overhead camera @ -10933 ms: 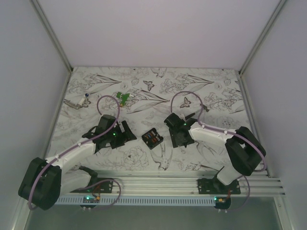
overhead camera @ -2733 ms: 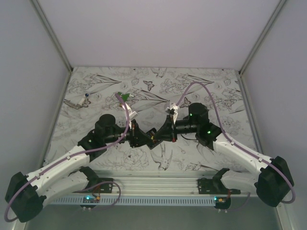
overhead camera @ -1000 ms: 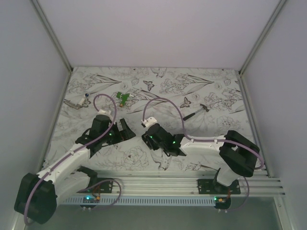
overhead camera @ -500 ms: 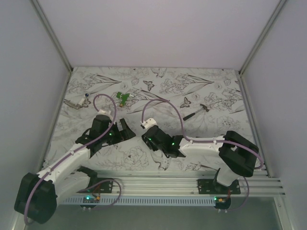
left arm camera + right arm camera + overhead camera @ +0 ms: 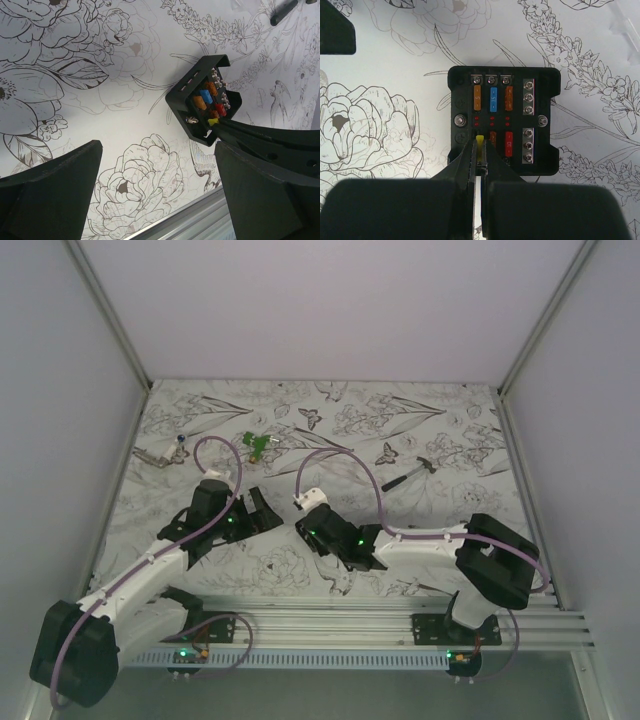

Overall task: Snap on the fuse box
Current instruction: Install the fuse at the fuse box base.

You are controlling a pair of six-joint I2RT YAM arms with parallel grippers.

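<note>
Pinching a yellow fuse (image 5: 479,141) at the nearest edge of the fuse box (image 5: 503,120), which lies flat on the floral table (image 5: 450,430) between the arms, the right gripper (image 5: 479,150) sits directly over it while the left gripper (image 5: 263,510) hangs spread wide alongside.

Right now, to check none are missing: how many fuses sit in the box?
6 in the fuse box. Far row: orange, blue, orange. Near row: yellow fuse in the right gripper, half-hidden orange, red.
</note>
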